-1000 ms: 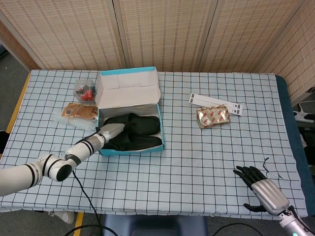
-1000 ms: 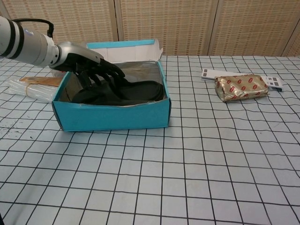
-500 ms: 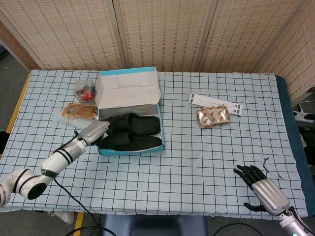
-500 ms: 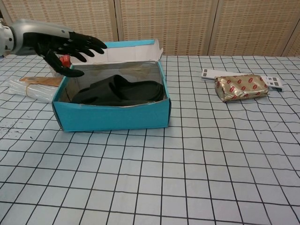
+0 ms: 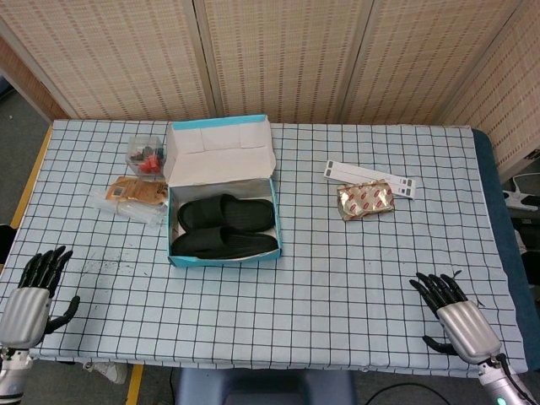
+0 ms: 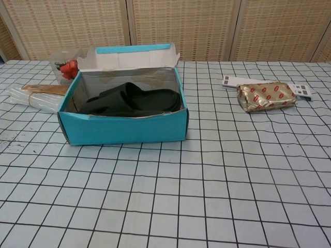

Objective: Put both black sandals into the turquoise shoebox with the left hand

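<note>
Both black sandals [image 5: 224, 226] are seen lying side by side inside the turquoise shoebox [image 5: 224, 256], which is placed on the checked tablecloth [image 5: 337, 278] left of centre, with its lid [image 5: 219, 152] flipped up at the 12 o'clock side. In the chest view the sandals [image 6: 132, 99] are shown resting on the box floor, below the rim of the shoebox [image 6: 124, 132].

The left hand [image 5: 32, 285] is found at about 8 o'clock of the table, well apart from the box, with fingers spread and nothing held. The right hand [image 5: 456, 315] is found at about 4 o'clock near the table edge, fingers likewise apart and empty. Neither hand is caught in the chest view.

At 9 to 10 o'clock of the box a clear bag [image 5: 133, 196] with brown contents is laid, and beyond it, at 11 o'clock, a small clear container [image 5: 146, 154] with red pieces. At 3 o'clock of the box, well apart, a gold-wrapped packet [image 5: 364, 201] is set just beside a white strip [image 5: 369, 177].
</note>
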